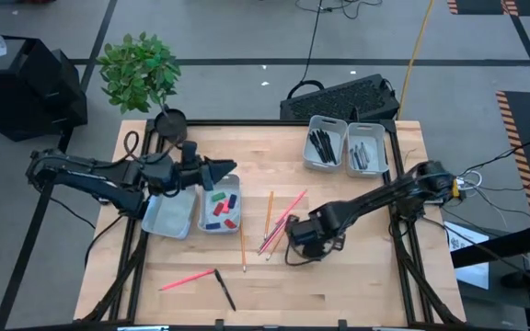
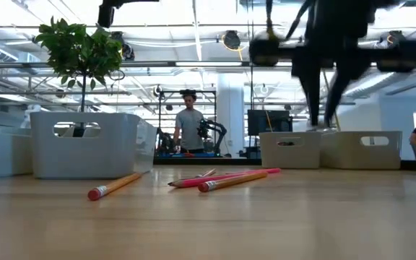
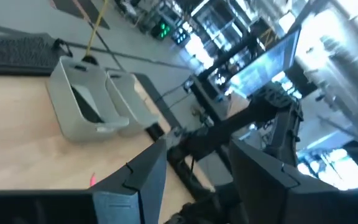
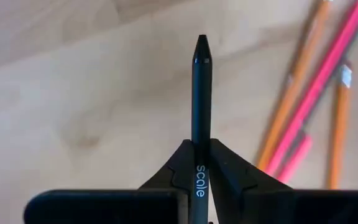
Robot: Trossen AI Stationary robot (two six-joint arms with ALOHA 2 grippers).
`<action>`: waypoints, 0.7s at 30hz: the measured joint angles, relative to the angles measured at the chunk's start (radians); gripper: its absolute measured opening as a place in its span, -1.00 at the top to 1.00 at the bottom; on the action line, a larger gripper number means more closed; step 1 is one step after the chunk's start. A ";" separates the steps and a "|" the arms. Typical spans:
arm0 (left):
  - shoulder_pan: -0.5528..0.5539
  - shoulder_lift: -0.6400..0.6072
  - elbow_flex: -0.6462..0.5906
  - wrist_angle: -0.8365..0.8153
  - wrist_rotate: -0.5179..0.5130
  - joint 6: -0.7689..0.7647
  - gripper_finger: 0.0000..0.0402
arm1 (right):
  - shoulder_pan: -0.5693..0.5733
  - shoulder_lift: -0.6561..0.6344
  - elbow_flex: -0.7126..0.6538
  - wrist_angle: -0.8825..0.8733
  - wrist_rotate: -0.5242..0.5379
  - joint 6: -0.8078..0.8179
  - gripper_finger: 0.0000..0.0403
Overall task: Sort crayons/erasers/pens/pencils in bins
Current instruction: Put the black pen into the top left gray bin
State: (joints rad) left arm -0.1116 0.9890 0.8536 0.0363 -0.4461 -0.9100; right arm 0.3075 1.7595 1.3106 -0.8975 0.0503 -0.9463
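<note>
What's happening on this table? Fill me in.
Two robot arms are sorting stationery into bins. The right gripper has its jaws shut on a black pen, held above the pile of pencils mid-table. The left gripper hovers over the bin of erasers, jaws open and empty. The far bins already hold pens. One pink pencil and another black pen lie near the front edge.

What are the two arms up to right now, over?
Right gripper shut on black pen, above table near loose pencils. Left gripper open, empty, over eraser bin. Pen bins ahead, nothing blocking.
</note>
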 joint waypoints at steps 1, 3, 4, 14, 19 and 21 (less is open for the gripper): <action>0.010 0.000 0.000 0.009 0.000 0.001 0.12 | -0.007 -0.028 0.000 -0.021 0.020 -0.013 0.89; 0.028 0.000 0.000 0.027 0.000 0.002 0.12 | -0.033 -0.084 0.001 -0.050 0.075 -0.054 0.90; 0.038 0.000 0.000 0.029 0.000 0.003 0.12 | -0.050 -0.110 0.001 -0.062 0.106 -0.079 0.90; 0.080 0.000 0.000 0.044 0.000 -0.012 0.12 | -0.422 -0.264 0.002 -0.036 0.300 -0.358 0.89; 0.080 0.000 0.000 0.044 0.003 -0.014 0.12 | -0.656 -0.246 0.002 0.055 0.287 -0.534 0.89; 0.080 0.000 0.000 0.042 0.007 -0.011 0.12 | -0.734 -0.229 0.002 0.113 0.276 -0.604 0.89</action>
State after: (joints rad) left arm -0.0319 0.9890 0.8536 0.0782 -0.4389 -0.9213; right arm -0.4270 1.5306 1.3128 -0.7848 0.3264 -1.5498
